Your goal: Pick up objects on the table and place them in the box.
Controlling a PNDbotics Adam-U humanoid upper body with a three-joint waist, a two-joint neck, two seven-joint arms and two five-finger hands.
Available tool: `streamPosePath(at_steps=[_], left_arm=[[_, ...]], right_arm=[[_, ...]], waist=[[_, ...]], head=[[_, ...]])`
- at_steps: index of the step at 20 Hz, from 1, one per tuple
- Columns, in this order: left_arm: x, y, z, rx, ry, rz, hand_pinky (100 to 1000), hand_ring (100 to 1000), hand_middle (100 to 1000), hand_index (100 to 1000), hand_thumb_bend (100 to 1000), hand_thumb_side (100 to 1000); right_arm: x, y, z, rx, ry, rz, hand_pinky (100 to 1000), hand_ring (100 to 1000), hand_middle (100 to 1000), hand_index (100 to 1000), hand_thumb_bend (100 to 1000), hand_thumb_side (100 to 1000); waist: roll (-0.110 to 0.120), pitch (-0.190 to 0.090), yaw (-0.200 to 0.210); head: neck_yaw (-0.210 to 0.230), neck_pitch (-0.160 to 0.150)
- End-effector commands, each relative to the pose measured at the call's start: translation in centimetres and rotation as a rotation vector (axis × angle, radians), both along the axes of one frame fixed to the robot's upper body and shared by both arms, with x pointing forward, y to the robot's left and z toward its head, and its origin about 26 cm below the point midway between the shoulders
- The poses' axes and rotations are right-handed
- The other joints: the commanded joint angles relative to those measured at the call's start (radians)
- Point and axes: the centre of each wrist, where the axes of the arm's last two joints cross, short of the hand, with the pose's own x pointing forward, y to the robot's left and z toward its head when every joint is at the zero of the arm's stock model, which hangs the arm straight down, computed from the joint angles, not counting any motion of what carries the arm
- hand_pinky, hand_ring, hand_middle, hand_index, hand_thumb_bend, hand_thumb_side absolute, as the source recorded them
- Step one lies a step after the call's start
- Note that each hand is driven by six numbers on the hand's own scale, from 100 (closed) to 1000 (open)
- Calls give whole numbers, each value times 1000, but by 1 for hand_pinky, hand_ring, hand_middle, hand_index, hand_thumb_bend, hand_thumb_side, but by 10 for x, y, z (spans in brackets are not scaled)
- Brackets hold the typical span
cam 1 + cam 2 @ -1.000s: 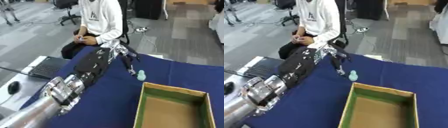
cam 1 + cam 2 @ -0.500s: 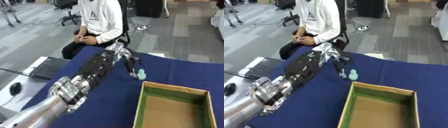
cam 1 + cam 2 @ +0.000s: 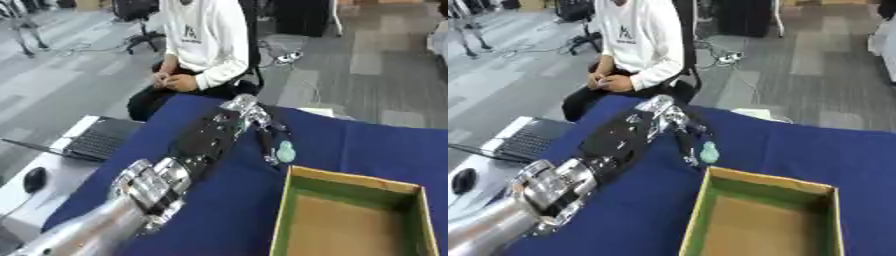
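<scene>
A small pale-green rounded object (image 3: 285,151) lies on the blue-clothed worktop (image 3: 367,145), just at 11 o'clock of the cardboard box (image 3: 350,215). The left hand (image 3: 249,115), black and silver, reaches beside it at 9 o'clock, fingers (image 3: 265,145) extended downward, apart, clamping nothing. Grey floor lies beyond.
</scene>
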Motion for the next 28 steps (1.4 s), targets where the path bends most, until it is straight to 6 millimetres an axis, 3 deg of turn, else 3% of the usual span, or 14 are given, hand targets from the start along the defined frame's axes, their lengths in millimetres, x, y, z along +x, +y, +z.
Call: streamPosePath(at_steps=[1, 11, 20, 28], left_arm=[[0, 7, 15, 26, 9, -36, 787, 816, 1000, 1000, 987, 488], [0, 7, 33, -18, -64, -5, 797, 818, 1000, 1000, 1000, 495], [1, 9, 28, -1, -55, 25, 734, 776, 940, 1000, 998, 437], [2, 10, 27, -9, -61, 47, 704, 746, 929, 1000, 882, 396]], right_arm=[[1, -2, 11, -18, -24, 8, 394, 533, 561, 686, 486, 1000], [2, -4, 13, -16, -27, 17, 393, 532, 561, 686, 482, 1000], [4, -3, 18, -10, -40, 33, 392, 532, 560, 686, 481, 1000], [6, -2, 20, -8, -45, 44, 391, 532, 560, 686, 481, 1000]], waist=[[0, -11, -2], [1, -9, -8], [2, 1, -20], [2, 10, -28]], head=[[15, -14], [16, -22], [33, -32], [43, -36]])
